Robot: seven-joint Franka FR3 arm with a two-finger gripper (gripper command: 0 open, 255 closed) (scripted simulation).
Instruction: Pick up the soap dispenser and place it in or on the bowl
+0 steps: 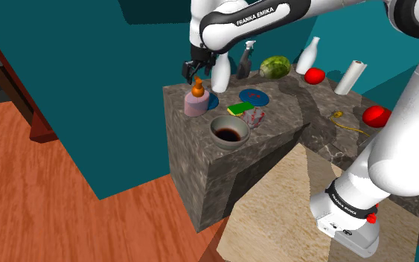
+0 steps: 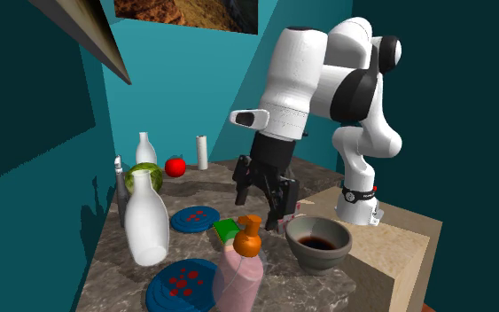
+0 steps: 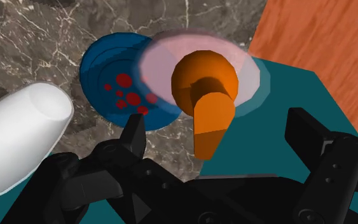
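Gripper (image 3: 215,124) fingers spread wide above soap dispenser (image 3: 203,76); dispenser sits between them, untouched.

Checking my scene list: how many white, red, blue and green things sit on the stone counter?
White: 3, two bottles and a roll
Red: 2, an apple and another round thing
Blue: 2, plates
Green: 2, melon and sponge
Total: 9
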